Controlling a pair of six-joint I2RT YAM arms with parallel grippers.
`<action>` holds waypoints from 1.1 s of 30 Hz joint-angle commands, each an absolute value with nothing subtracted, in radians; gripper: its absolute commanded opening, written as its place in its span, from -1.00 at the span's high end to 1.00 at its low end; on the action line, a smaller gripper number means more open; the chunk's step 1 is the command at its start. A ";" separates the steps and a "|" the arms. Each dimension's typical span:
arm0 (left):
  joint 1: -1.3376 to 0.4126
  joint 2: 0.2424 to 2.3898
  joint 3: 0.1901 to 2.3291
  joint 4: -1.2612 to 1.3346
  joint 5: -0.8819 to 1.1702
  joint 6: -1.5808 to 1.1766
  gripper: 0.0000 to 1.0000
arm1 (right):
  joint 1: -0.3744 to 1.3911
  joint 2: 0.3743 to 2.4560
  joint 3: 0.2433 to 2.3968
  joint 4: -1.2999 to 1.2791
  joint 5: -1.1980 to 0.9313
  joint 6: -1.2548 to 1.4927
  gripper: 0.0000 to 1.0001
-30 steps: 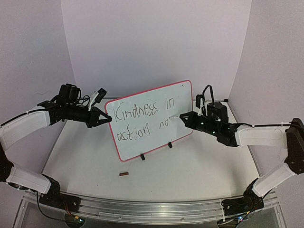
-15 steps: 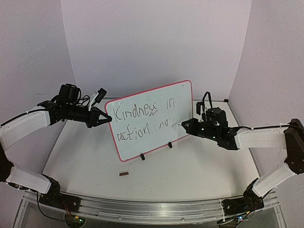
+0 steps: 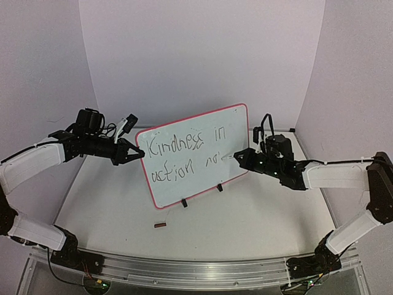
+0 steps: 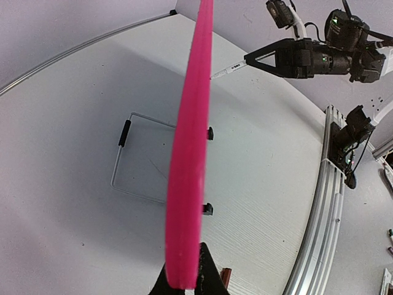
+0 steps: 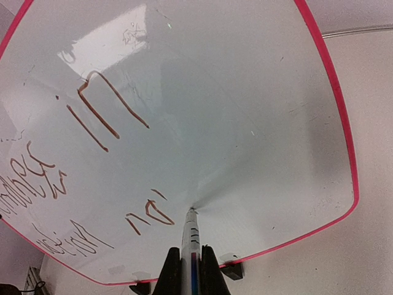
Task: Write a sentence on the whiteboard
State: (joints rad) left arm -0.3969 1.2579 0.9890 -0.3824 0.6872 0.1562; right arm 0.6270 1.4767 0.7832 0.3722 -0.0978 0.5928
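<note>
The whiteboard point(image 3: 202, 138) stands tilted on two black clip feet, white with a thin red rim point(image 4: 187, 172). The sentence point(image 3: 184, 153) reads "Kindness in action" plus three small further marks point(image 5: 150, 215). My left gripper point(image 3: 136, 153) is shut on the board's left edge; in the left wrist view its jaws pinch the red rim point(image 4: 184, 283). My right gripper point(image 3: 241, 157) is shut on a white marker point(image 5: 190, 239), whose tip point(image 5: 191, 211) touches the board just right of the last marks.
A small dark red cap-like piece point(image 3: 160, 225) lies on the table in front of the board. A wire stand outline point(image 4: 144, 157) shows behind the board. An aluminium rail point(image 3: 196, 270) runs along the near edge.
The right gripper dipped down and slightly right half a second ago, then rose slightly back; the marker tip now sits on the board right of the last marks. The left arm has not moved.
</note>
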 commanded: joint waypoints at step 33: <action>-0.414 1.298 0.979 -0.459 0.635 0.205 1.00 | 0.621 1.439 0.799 0.373 -0.051 0.574 1.00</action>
State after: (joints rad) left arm -0.3985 1.2579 0.9890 -0.3817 0.6868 0.1566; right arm 0.6270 1.4498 0.8093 0.3653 -0.0788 0.5735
